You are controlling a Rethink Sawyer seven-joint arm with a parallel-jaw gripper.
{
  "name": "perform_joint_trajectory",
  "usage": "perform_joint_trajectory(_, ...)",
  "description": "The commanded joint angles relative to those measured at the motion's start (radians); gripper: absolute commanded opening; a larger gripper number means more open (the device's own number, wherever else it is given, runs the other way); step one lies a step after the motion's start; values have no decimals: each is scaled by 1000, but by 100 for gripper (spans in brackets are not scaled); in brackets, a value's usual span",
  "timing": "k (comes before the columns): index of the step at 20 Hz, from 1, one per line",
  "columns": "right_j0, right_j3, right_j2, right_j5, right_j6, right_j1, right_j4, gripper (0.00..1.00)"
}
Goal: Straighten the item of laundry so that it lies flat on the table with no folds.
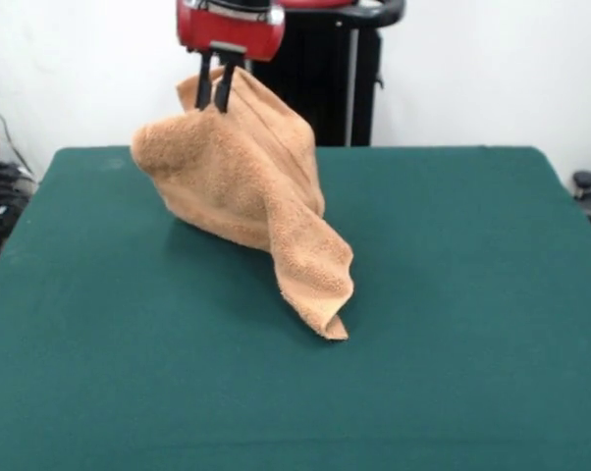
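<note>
The orange-tan terry towel (246, 186) hangs bunched and folded from my gripper (214, 101), which is shut on its upper edge near the top of the front view. Most of the towel is lifted off the dark green table (453, 324). One corner trails down and to the right and touches the cloth (333, 329). The towel's left side bulges out in a rounded fold. The red gripper body (231, 26) shows above the black fingers (223, 90).
The robot's black pedestal (325, 88) stands behind the table's far edge. Cables and dark gear (1, 196) lie off the table's left side, and a small dark object (585, 182) sits off the right side.
</note>
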Motion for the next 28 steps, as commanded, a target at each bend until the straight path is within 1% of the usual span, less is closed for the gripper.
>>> perform_joint_trajectory(1, 10, -90, 195, 253, -118, -37, 80, 0)
perform_joint_trajectory(5, 18, -160, 215, 325, -92, -23, 97, 0)
perform_joint_trajectory(11, 45, -278, 228, 355, -24, 43, 90, 0)
perform_joint_trajectory(15, 79, -351, 218, 401, 27, 66, 91, 0)
perform_joint_trajectory(23, 217, -489, 163, 474, 211, 140, 116, 0)
perform_joint_trajectory(28, 298, -513, 133, 515, 287, 139, 166, 0)
